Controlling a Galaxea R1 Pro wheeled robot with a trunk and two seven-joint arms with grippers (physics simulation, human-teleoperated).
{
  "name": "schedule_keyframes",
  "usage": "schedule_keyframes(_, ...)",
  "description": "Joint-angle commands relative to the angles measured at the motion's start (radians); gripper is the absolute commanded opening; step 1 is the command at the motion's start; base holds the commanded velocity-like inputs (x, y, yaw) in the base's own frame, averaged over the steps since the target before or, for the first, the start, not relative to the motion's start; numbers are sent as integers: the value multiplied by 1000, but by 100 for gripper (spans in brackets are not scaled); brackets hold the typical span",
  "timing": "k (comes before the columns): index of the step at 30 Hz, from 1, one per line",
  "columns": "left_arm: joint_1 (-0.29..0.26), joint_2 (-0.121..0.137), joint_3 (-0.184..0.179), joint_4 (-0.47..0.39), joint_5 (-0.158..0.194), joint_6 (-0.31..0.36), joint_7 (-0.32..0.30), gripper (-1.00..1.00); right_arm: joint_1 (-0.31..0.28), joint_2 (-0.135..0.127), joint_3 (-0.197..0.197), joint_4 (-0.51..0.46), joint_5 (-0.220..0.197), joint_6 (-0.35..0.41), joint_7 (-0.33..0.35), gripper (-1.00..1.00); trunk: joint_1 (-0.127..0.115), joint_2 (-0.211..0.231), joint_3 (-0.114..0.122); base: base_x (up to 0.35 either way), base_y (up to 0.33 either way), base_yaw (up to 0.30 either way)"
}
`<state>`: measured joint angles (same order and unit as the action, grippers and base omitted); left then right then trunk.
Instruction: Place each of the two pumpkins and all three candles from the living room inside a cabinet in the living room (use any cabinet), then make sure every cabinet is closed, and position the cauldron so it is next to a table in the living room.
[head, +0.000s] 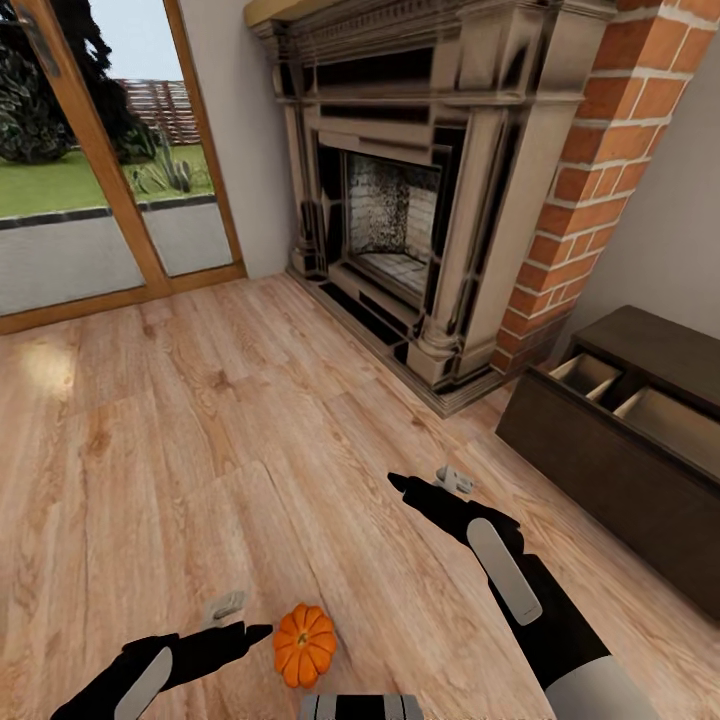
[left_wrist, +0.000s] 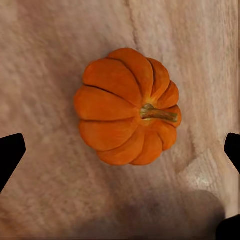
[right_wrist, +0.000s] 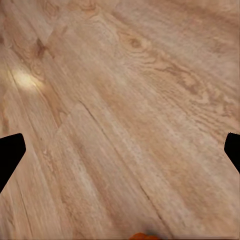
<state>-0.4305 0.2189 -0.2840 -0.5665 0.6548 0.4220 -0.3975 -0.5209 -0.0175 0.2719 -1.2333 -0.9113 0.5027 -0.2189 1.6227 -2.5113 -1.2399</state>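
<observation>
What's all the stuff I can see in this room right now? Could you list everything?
pumpkin: one, orange, on the floor beside the left gripper; the left wrist view looks straight down on it.
cabinet: one, dark brown, at the right, a drawer pulled out with pale compartments inside.
fireplace: one, ornate grey-brown stone, against the far wall.
brick column: one, red, right of the fireplace.
glass door: one, wood-framed, far left, lawn outside.
floor: light wood planks.
left gripper: black, low over the floor, next to the pumpkin, open, empty.
right gripper: black, over bare floor in front of the cabinet, open, empty.
</observation>
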Motion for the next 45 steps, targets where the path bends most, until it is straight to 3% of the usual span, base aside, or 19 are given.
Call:
schedule_keyframes(1, -1, 3, -4, -1, 8, 4, -5, 100, -1, -1, 2, -2, -11, 0, -10, 100, 0, -1, -5, 0, 0, 0)
schedule_keyframes(11, -1, 14, 0, 0, 9, 3, -21, 100, -1, 0, 4, -2, -12, -1, -6, 100, 5, -3, -43, 0, 0, 0)
schedule_keyframes(19, -1, 15, 43, -1, 9, 1, -28, 100, -1, -1, 1, -1, -18, -1, 62, 100, 8, -5, -74, 0, 0, 0)
schedule_keyframes(21, -1, 16, 45, -1, 8, 2, -53, 100, -1, -3, 0, -1, -20, -1, 74, 100, 9, -5, -82, 0, 0, 0)
schedule_keyframes(22, -1, 20, 47, -2, 6, 2, -104, 100, -1, -4, -2, -1, -22, 0, 87, 100, 10, -6, -86, 0, 0, 0)
schedule_keyframes(25, -3, 31, 46, -4, 4, 4, -183, 100, -1, -5, -6, -1, -23, 1, 103, 100, 11, -6, -98, 0, 0, 0)
schedule_keyframes(28, -10, 58, 45, -11, 6, 22, -248, 100, -1, -5, -9, -1, -24, 3, 119, 100, 12, -7, -109, 0, 0, 0)
schedule_keyframes(30, -28, 84, 47, -17, 7, 78, -269, 100, -1, -5, -9, -2, -24, 3, 124, 100, 13, -7, -117, 0, 0, 0)
schedule_keyframes(32, -38, 97, 61, -22, 7, 100, -277, 100, -1, -6, -9, -2, -25, 4, 126, 100, 14, -8, -125, 0, 0, 0)
schedule_keyframes(36, -53, 140, 198, -33, 5, 127, -291, 100, -1, -6, -10, -2, -24, 3, 127, 100, 16, -9, -140, 0, 0, 0)
schedule_keyframes(39, -54, 138, 221, -36, -1, 129, -291, 100, -1, -5, -8, -2, -24, 3, 126, 100, 17, -9, -152, 0, 0, 0)
schedule_keyframes(45, -54, 113, 226, -37, -7, 130, -284, 100, -1, -3, -6, 0, -20, 2, 126, 100, 20, -11, -175, 0, 0, 0)
